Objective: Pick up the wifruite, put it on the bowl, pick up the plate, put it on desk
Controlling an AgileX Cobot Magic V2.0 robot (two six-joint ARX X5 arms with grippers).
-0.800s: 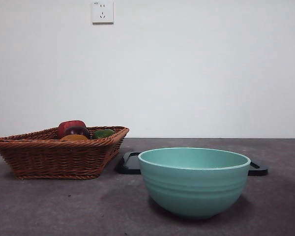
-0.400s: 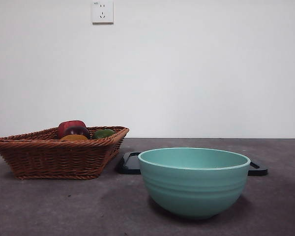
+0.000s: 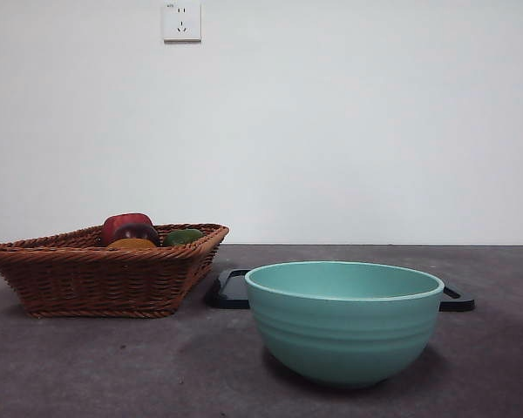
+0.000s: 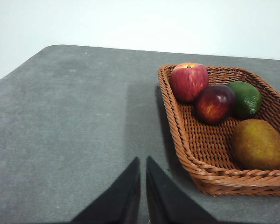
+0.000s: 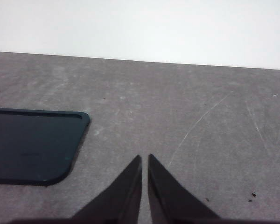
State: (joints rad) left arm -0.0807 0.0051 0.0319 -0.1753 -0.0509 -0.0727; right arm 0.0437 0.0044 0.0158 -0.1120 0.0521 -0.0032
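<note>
- The wifruite point(image 4: 258, 144) lay in the brown wicker basket point(image 4: 186, 154), in the corner nearest the left wrist camera, resting on the woven floor close to the near rim. From the front only a low orange sliver of it point(image 3: 132, 245) showed above the basket's edge.
- It looked slightly oblong, with no stem spot showing from these angles; which way its long axis ran could not be told with confidence.
- Around it in the basket sat a small green fruit point(image 4: 245, 99) and two red fruits point(image 4: 214, 103), all a little apart from it toward the far end, so its upper surface stood clear for a grasp from above.
- The left tool point(image 4: 143, 163) hung over bare bench point(image 4: 74, 130) just beside the basket's side wall, jaws clenched with only a thin slit between them and holding nothing. The wifruite lay across that wall from it, off to the basket side; by my judgement the coming move turned on the tool releasing, crossing over the rim and dropping in.
- The left arm was plainly the nearer one. The right tool point(image 5: 144, 161), likewise clenched and empty, waited over bare bench beside the flat black tray point(image 5: 32, 144), with no fruit in its sight.
- The bowl point(image 3: 344, 322) stood empty at the front of the bench, well apart from the basket, the tray just behind it.
</note>
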